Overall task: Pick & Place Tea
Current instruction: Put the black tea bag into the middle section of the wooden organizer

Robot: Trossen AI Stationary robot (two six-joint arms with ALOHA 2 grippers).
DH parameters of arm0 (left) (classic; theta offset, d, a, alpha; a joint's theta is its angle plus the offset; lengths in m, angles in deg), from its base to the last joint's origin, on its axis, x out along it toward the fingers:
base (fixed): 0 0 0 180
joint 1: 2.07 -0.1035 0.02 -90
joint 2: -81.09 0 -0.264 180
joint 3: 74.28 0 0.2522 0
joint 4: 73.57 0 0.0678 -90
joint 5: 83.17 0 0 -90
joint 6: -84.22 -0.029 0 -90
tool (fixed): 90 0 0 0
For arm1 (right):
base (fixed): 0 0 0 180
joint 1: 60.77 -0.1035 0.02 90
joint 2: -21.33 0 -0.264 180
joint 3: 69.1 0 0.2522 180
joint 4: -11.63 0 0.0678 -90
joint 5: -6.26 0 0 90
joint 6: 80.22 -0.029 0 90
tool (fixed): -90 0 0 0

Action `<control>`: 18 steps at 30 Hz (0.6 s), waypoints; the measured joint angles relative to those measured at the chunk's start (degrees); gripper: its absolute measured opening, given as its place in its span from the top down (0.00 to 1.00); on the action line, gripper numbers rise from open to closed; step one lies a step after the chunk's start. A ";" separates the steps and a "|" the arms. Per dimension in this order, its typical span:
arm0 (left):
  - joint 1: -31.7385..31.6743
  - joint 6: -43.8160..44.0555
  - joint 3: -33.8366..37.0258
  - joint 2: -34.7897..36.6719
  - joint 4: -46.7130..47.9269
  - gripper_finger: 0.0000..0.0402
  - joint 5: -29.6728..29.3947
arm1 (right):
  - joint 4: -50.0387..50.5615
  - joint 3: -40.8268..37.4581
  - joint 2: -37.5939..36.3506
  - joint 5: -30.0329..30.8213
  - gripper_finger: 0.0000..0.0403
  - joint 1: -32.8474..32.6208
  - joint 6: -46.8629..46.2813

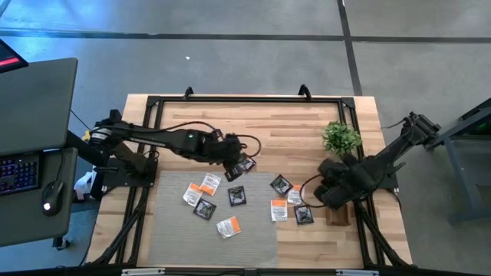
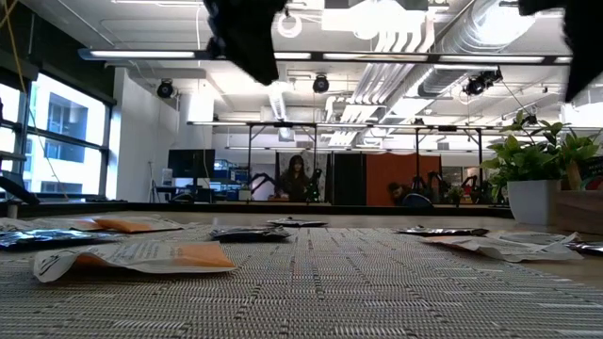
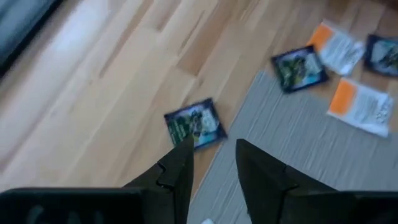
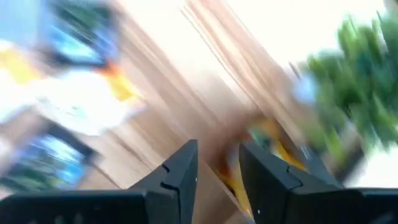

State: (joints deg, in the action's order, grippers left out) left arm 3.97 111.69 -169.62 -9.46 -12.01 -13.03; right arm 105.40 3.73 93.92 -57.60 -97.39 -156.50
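Observation:
Several tea sachets lie flat on the grey mat (image 1: 176, 230) and on the wood beside it. Some are white with orange (image 1: 209, 184) (image 1: 229, 226), others black (image 1: 237, 196) (image 1: 281, 185). One black sachet (image 3: 194, 123) lies on the wood at the mat's far edge. My left gripper (image 3: 214, 149) hangs open just above and beside it, holding nothing. My right gripper (image 4: 219, 149) is open at the right, over the narrow brown tray (image 1: 338, 215). Past its fingers, in a blurred view, an orange-yellow sachet (image 4: 280, 146) shows below.
A small green potted plant (image 1: 341, 138) stands just beyond my right gripper, at the far right. A black frame (image 1: 230, 100) runs along the table's far edge and sides. The near left part of the mat is bare.

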 joint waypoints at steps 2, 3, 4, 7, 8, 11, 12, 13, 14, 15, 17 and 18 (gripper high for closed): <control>1.50 0.69 0.10 1.81 3.10 0.71 -2.48 | -8.47 0.12 -0.01 3.18 0.72 -0.48 8.04; 2.51 1.39 0.25 2.63 5.36 0.71 -4.31 | -14.19 -0.63 -0.01 3.40 0.71 -0.58 13.16; 3.41 2.01 0.18 3.03 5.71 0.71 -6.39 | -19.90 -1.73 0.00 2.77 0.71 -0.59 17.78; 6.41 4.98 1.63 4.04 8.17 0.71 -11.16 | -35.46 -5.73 0.09 0.16 0.68 -0.53 28.24; 7.45 5.92 2.68 4.41 9.31 0.71 -11.56 | -39.74 -7.01 0.09 -0.19 0.67 -0.52 30.99; 9.30 8.18 5.30 5.13 7.72 0.71 -11.99 | -47.65 -9.67 0.12 -0.03 0.64 -0.10 38.27; 9.68 9.29 6.43 5.54 8.90 0.71 -11.99 | -49.43 -10.32 0.12 -0.18 0.63 0.43 39.89; 10.01 10.05 7.30 6.10 9.17 0.71 -11.81 | -51.07 -11.02 0.09 -0.58 0.61 1.15 40.74; 10.19 10.35 7.81 6.80 9.41 0.71 -11.77 | -52.16 -11.66 0.12 -1.17 0.60 2.01 41.27; 10.14 10.53 8.10 7.55 10.41 0.71 -11.80 | -52.85 -12.31 0.12 -1.70 0.59 2.93 41.62; 10.10 11.05 8.23 9.47 13.73 0.71 -11.88 | -54.14 -13.62 0.11 -3.05 0.58 4.86 41.83; 10.10 11.37 8.42 11.08 15.36 0.71 -11.94 | -54.83 -14.36 0.10 -3.52 0.58 5.89 41.84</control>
State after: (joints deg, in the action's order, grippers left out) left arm 14.07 123.06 -161.20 1.62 3.35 -24.97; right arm 50.56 -10.62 94.02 -61.12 -91.50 -114.65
